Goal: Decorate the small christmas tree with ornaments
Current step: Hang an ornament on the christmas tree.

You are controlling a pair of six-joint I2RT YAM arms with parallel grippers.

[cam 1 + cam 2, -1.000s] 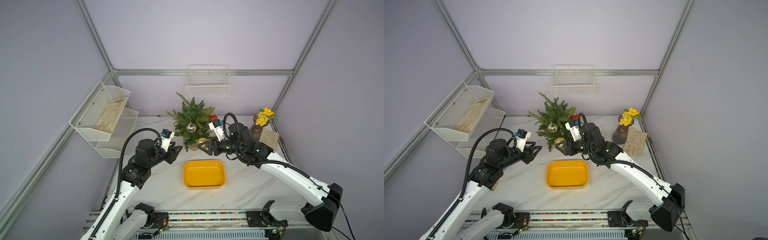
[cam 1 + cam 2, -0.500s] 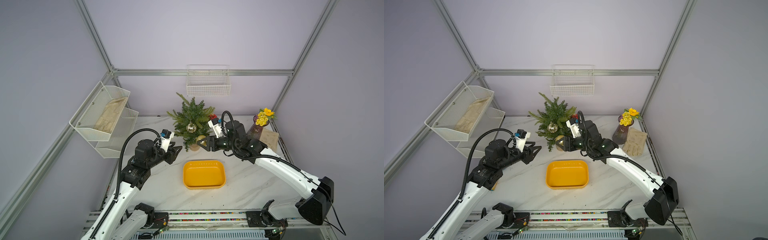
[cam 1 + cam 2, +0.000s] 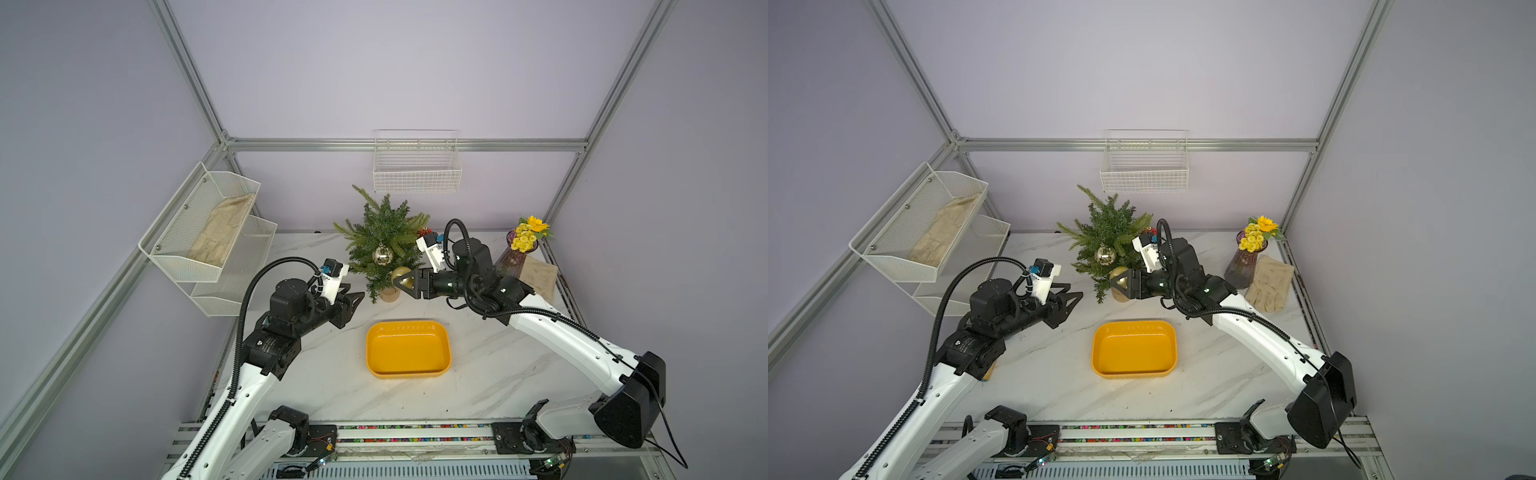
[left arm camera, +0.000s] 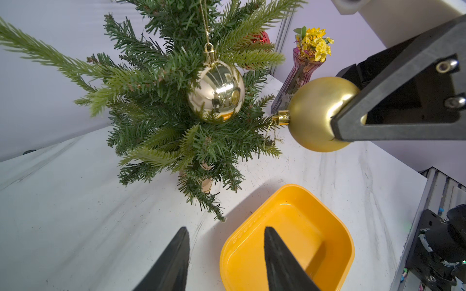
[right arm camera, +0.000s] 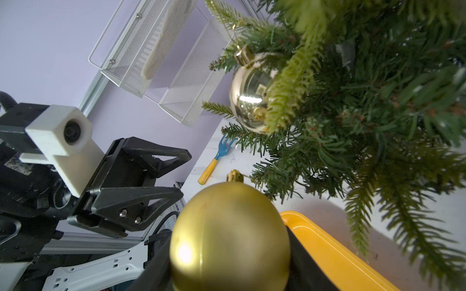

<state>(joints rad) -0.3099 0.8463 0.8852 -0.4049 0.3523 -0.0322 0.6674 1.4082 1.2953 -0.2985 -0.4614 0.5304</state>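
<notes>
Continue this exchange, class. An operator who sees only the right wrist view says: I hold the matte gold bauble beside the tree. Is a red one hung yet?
Observer: It looks so; the left wrist view shows a red bauble among the branches on the right side of the tree.
Operator: Are any baubles left to pick up?
Observer: None shows; in both top views the whole yellow tray is bare inside.
Operator: What else stands nearby?
Observer: A purple vase of yellow flowers, at the back on the robot's right side.
</notes>
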